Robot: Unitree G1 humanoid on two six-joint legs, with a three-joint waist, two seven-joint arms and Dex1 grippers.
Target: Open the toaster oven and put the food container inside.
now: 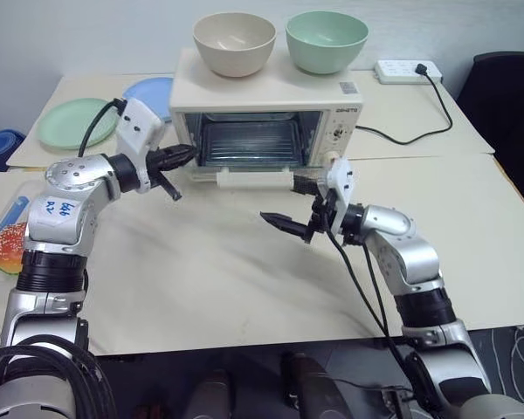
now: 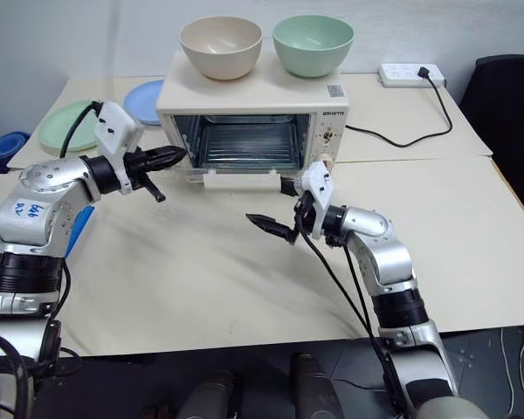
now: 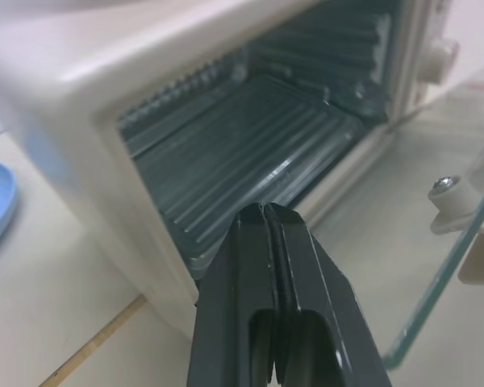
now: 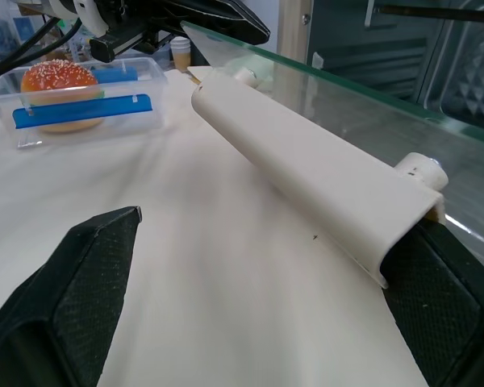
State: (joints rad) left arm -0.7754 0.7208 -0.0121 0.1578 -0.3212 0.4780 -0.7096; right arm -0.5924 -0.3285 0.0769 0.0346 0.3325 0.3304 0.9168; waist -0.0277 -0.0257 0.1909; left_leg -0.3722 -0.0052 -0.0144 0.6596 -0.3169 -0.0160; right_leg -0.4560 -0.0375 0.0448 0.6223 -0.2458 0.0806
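Toaster oven (image 1: 266, 113) at 12 o'clock on worktop (image 1: 227, 279), glass door folded partway down. Left claw (image 1: 182, 157) clamped tight, empty, tip at oven's left front corner. Right claw (image 1: 299, 208) spread wide, empty, one finger beside door handle (image 4: 306, 173). Food container (image 4: 77, 101) at 9 o'clock, worktop's left edge.
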